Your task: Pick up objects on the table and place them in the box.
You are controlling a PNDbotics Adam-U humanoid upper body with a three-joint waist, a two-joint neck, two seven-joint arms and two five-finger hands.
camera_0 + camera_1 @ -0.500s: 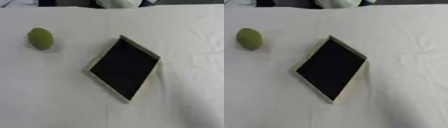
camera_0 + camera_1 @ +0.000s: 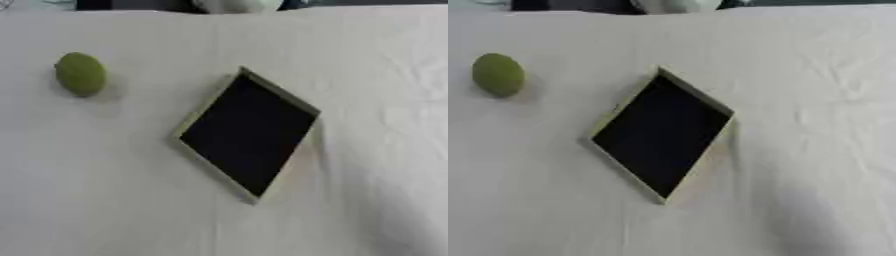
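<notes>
Only green object [image 2: 80, 73] beside box [image 2: 203, 121]

A green fruit [image 2: 498, 74] lies on the white desk [image 2: 815, 150], well left of the box [image 2: 661, 134], dark inside.

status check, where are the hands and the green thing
Neither hand in view. Green fruit on the cloth, left of the box, apart from it. Box looks empty, dark inside. Nothing between them.
</notes>
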